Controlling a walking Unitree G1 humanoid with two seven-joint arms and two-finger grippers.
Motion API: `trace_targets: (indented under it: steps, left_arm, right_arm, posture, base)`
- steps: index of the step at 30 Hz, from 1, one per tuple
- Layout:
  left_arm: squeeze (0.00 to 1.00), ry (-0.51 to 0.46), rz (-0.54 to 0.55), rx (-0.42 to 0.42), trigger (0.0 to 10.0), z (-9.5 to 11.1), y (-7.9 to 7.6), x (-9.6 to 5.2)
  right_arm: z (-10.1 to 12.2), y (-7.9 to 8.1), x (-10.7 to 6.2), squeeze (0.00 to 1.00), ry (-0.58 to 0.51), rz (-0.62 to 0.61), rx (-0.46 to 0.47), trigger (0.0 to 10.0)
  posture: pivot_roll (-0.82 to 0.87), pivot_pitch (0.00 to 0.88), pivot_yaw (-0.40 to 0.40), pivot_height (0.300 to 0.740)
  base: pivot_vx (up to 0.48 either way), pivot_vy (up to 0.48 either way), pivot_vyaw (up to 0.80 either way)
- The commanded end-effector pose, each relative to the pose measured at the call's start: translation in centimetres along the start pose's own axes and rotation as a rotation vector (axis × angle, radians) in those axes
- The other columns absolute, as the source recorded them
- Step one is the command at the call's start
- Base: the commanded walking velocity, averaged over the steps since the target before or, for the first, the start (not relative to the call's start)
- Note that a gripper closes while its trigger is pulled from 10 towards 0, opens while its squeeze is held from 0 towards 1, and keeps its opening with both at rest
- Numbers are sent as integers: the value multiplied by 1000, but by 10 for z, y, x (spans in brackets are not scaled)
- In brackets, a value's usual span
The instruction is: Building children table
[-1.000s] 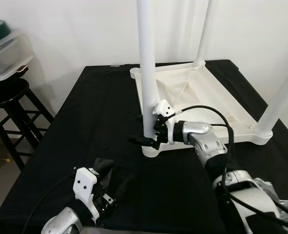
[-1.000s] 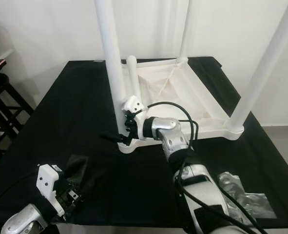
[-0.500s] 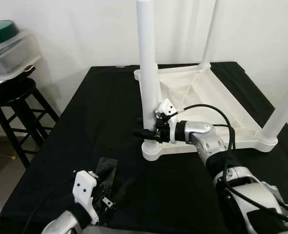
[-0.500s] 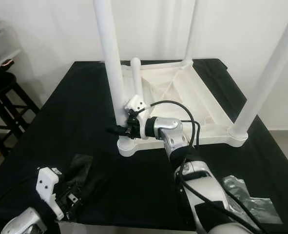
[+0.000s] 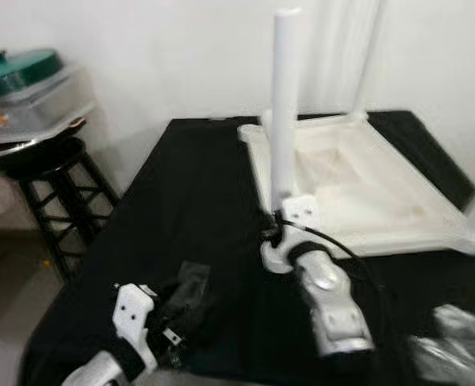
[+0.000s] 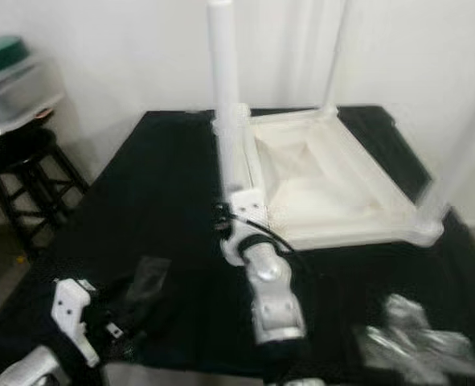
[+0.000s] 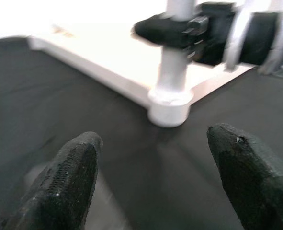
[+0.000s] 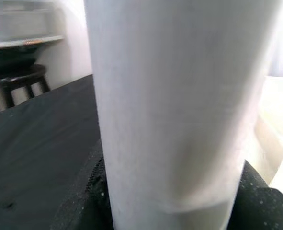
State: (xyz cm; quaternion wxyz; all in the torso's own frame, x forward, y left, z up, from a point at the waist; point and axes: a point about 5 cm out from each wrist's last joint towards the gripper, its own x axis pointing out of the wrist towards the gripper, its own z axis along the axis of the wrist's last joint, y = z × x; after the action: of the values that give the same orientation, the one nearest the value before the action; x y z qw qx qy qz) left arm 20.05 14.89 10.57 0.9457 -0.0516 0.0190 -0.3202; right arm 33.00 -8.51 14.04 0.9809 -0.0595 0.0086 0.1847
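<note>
White children's table (image 5: 366, 185), plastic, lies upside down on the black-covered tabletop (image 5: 189, 193), toward its far right part, underside up. Shallow rectangular tray-like underside with raised rim and rounded corner sockets. Near-left leg (image 5: 284, 104) stands upright in its corner socket (image 7: 170, 103), a plain white tube. Far-right leg (image 6: 333, 56) is also upright at the far corner. Near-right corner (image 6: 428, 232) carries another leg, blurred.

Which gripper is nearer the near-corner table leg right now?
Right. The right gripper is clamped around the table leg just above its corner socket; the left gripper hangs open over the black cloth, apart from the leg.
</note>
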Motion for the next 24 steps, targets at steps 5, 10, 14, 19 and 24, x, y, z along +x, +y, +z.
trace_targets:
  steps: [5,10,14,19,24]
  left_arm:
    - [0,14,41,-4,10000,-6,3,-1]
    - [0,14,40,-3,10000,-6,4,1]
    - [0,14,37,-3,10000,-6,4,3]
    - [0,13,38,-2,10000,-7,4,5]
    - [0,14,37,-1,10000,-8,4,5]
  right_arm:
    - [-13,1,16,1000,108,116,32,10000]
    - [13,10,25,1000,65,239,26,10000]
    - [34,11,31,835,-10,570,-59,10000]
    - [37,3,30,0,29,859,-139,10000]
    - [36,-3,31,0,67,929,-113,10000]
  posture:
    - [-73,49,60,740]
    - [-71,40,55,740]
    - [-70,26,51,740]
    - [-67,21,51,740]
    - [-59,13,46,740]
  base:
    - [0,0,0]
    - [0,0,0]
    - [0,0,0]
    - [0,0,0]
    - [0,0,0]
